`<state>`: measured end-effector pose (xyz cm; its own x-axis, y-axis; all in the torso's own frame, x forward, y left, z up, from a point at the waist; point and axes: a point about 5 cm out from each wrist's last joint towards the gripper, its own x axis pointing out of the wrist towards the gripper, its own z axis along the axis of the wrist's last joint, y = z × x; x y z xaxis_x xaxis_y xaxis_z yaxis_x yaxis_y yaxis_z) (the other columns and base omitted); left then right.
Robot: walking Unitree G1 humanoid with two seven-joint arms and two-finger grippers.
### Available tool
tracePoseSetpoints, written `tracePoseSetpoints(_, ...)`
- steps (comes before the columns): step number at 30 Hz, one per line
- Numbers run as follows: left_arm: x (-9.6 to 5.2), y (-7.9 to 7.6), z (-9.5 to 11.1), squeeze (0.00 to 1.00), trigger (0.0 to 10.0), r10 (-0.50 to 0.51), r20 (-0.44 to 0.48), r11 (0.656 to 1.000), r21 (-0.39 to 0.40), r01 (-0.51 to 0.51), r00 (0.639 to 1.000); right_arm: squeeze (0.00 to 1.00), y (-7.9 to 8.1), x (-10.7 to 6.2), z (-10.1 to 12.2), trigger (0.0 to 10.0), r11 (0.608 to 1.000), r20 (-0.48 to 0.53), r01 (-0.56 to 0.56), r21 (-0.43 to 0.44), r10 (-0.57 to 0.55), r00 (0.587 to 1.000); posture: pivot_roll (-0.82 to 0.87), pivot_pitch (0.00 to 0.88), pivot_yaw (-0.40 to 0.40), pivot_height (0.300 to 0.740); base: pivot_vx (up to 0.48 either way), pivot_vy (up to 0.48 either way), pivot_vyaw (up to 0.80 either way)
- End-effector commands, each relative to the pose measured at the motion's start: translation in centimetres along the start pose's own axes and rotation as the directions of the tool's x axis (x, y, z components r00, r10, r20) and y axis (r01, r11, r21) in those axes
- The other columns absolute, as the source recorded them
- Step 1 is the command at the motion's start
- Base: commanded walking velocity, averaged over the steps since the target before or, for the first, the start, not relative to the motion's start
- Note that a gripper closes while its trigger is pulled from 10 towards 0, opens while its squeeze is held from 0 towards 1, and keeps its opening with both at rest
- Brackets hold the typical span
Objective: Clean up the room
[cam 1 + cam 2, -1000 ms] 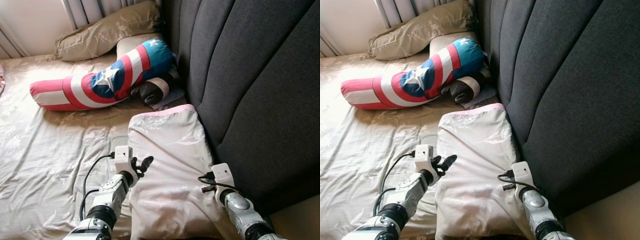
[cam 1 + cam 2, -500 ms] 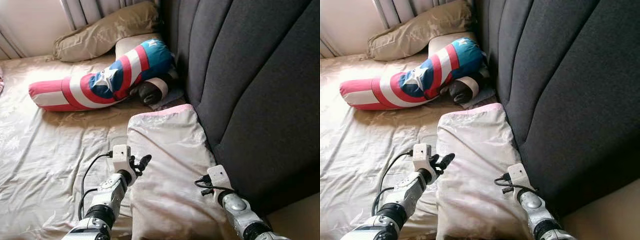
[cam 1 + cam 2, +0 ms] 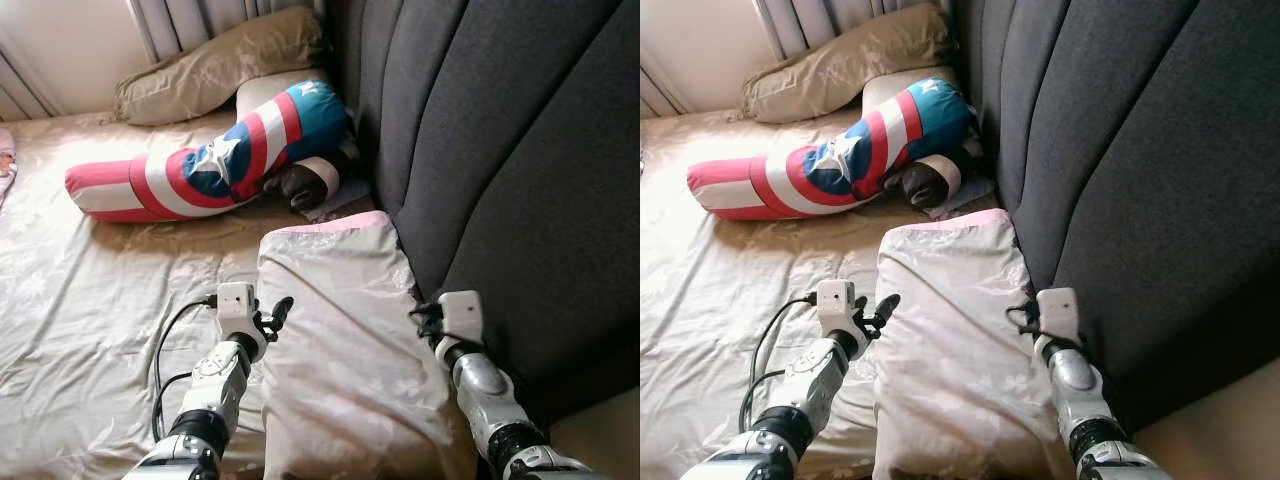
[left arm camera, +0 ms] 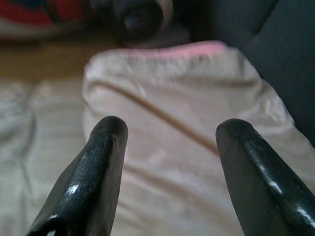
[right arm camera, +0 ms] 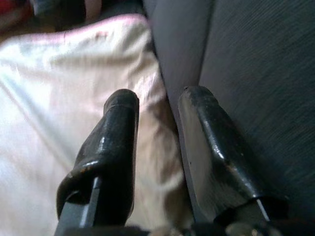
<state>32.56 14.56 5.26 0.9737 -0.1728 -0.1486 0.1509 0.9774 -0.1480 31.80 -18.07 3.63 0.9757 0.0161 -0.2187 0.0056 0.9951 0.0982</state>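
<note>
A cream pillow with a pink far edge lies flat on the bed, its right side against the dark headboard. My left gripper hovers at the pillow's left edge. In the left wrist view this gripper is open, fingers wide apart, with the pillow ahead of them. My right gripper is at the pillow's right edge, beside the headboard. In the right wrist view that gripper has a narrow gap, and the pillow's edge shows beyond it, not held.
A red, white and blue shield-print bolster lies across the bed farther back, with a dark round cushion beside it. An olive pillow sits by the curtains. The grey padded headboard walls the right side. Beige sheet spreads left.
My right arm has moved forward along the headboard, up the pillow's right edge. The left gripper has shifted slightly left and stays open. The pillow lies a little flatter.
</note>
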Motion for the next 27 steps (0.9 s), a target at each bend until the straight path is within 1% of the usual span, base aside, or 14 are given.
tracePoseSetpoints(1,-0.7,0.8,-0.3,0.00,10.0,0.044,0.021,0.999,0.022,-0.045,0.999,0.00,-0.3,-0.7,-0.9,10.0,0.999,0.003,0.018,0.049,-0.018,1.000,0.01,0.072,0.053,0.740,0.000,0.000,0.00)
tracePoseSetpoints(2,-0.8,0.8,-0.4,0.00,10.0,0.047,0.020,0.999,0.026,-0.047,0.999,0.00,-0.4,-0.9,-1.1,10.0,0.999,-0.001,0.018,0.044,-0.018,1.000,0.01,0.072,0.053,0.740,0.000,0.000,0.00)
tracePoseSetpoints(4,-0.9,0.8,-1.2,0.00,10.0,0.053,-0.031,0.997,0.049,-0.051,0.998,0.00,-0.5,-1.2,-1.8,10.0,0.999,-0.020,0.020,0.035,-0.019,1.000,0.01,0.065,0.052,0.740,0.000,0.000,0.00)
tracePoseSetpoints(5,-0.9,0.7,-1.4,0.00,10.0,0.053,-0.039,0.998,0.046,-0.051,0.998,0.00,-0.5,-1.4,-2.1,10.0,0.999,-0.029,0.020,0.040,-0.019,0.999,0.01,0.060,0.054,0.740,0.000,0.000,0.00)
tracePoseSetpoints(6,-0.9,0.7,-1.5,0.00,10.0,0.060,-0.040,0.998,0.032,-0.059,0.997,0.00,-0.5,-1.7,-2.6,10.0,0.999,-0.048,0.022,0.038,-0.020,0.999,0.01,0.057,0.055,0.740,0.000,0.000,0.00)
tracePoseSetpoints(8,-0.9,0.8,-1.4,0.00,10.0,0.065,-0.037,0.998,0.028,-0.064,0.997,0.00,-0.5,-1.9,-3.0,10.0,0.999,-0.061,0.026,0.035,-0.024,0.998,0.01,0.050,0.058,0.740,0.000,0.000,0.00)
tracePoseSetpoints(12,-0.8,0.9,-1.3,0.00,10.0,0.078,-0.037,0.996,0.042,-0.076,0.996,0.00,-0.4,-2.1,-3.3,10.0,0.998,-0.074,0.029,0.048,-0.025,0.997,0.01,0.036,0.067,0.740,0.000,0.064,0.00)
tracePoseSetpoints(13,-0.9,1.0,-1.4,0.00,10.0,0.089,-0.039,0.994,0.061,-0.087,0.995,0.00,-0.4,-2.1,-3.4,10.0,0.999,-0.083,0.027,0.041,-0.023,0.996,0.01,0.034,0.069,0.740,0.000,0.401,0.00)
tracePoseSetpoints(15,-1.0,1.2,-1.4,0.00,10.0,0.097,-0.041,0.993,0.070,-0.094,0.994,0.00,-0.3,-2.1,-3.5,10.0,0.999,-0.083,0.023,0.035,-0.021,0.996,0.01,0.027,0.069,0.740,0.000,0.416,0.00)
tracePoseSetpoints(16,-1.2,1.6,-1.7,0.00,10.0,0.115,-0.049,0.992,0.058,-0.112,0.992,0.00,-0.2,-2.1,-3.5,10.0,1.000,-0.087,0.013,0.011,-0.012,0.996,0.00,0.019,0.066,0.740,0.000,0.442,0.00)
tracePoseSetpoints(19,-1.4,2.0,-2.0,0.00,10.0,0.140,-0.056,0.990,0.030,-0.139,0.989,0.00,0.0,-2.0,-3.2,10.0,1.000,-0.076,-0.016,-0.007,0.015,0.997,0.00,0.012,0.058,0.740,0.000,0.450,0.00)
tracePoseSetpoints(24,-1.2,1.6,-1.8,0.00,10.0,0.142,-0.045,0.990,0.013,-0.142,0.989,0.00,-0.3,-1.8,-2.9,10.0,0.999,-0.075,-0.031,-0.032,0.029,0.997,0.00,0.020,0.049,0.740,0.000,0.465,0.00)
tracePoseSetpoints(26,-1.0,1.4,-1.5,0.00,10.0,0.138,-0.036,0.990,0.011,-0.138,0.990,0.00,-0.1,-1.7,-2.4,10.0,0.998,-0.051,-0.049,-0.051,0.046,0.998,0.01,0.031,0.046,0.740,0.000,0.480,0.00)
tracePoseSetpoints(27,-0.9,1.4,-1.5,0.00,10.0,0.137,-0.035,0.991,0.010,-0.136,0.990,0.00,0.0,-1.6,-2.3,10.0,0.997,-0.044,-0.051,-0.061,0.048,0.998,0.01,0.040,0.045,0.740,0.000,0.480,0.74)
